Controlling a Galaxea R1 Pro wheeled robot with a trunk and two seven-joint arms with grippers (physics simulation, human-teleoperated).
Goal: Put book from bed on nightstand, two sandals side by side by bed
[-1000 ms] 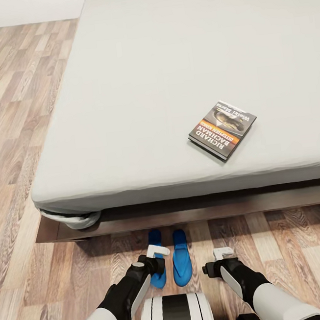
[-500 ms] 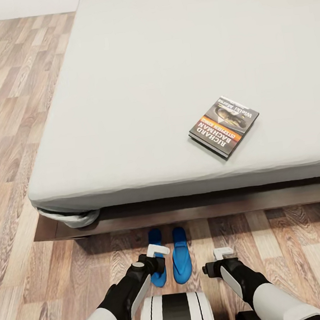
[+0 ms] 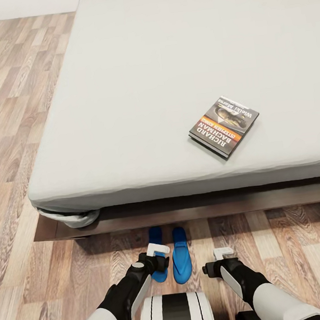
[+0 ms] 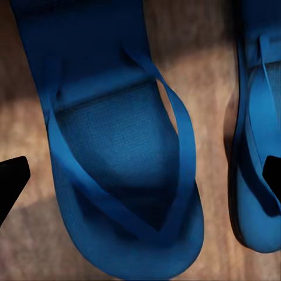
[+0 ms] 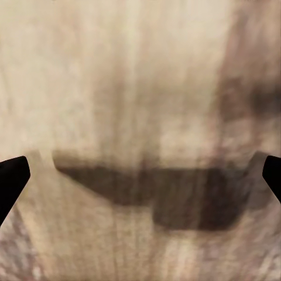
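The book (image 3: 224, 126), dark with an orange band, lies flat on the pale-grey bed (image 3: 159, 56), near its front edge. Two blue sandals lie side by side on the wood floor just in front of the bed frame (image 3: 209, 207). My left gripper (image 3: 158, 252) hangs open over the left sandal (image 3: 155, 237) and covers its middle. The right sandal (image 3: 180, 256) lies beside it, uncovered. In the left wrist view the left sandal (image 4: 123, 158) sits between the open fingers, with the other sandal (image 4: 257, 146) at the side. My right gripper (image 3: 223, 254) is open over bare floor.
Wood-plank floor (image 3: 18, 120) runs along the bed's left side and in front of it. A bunched grey sheet corner (image 3: 77, 219) hangs at the bed's front left corner. A white wall (image 3: 20, 6) shows at the far left.
The head view shifted slightly a second ago, so the bed looks a little closer. The left sandal has shifted slightly towards the bed, and my left gripper's fingers have moved a little. My right arm, the right sandal and the book have kept their places.
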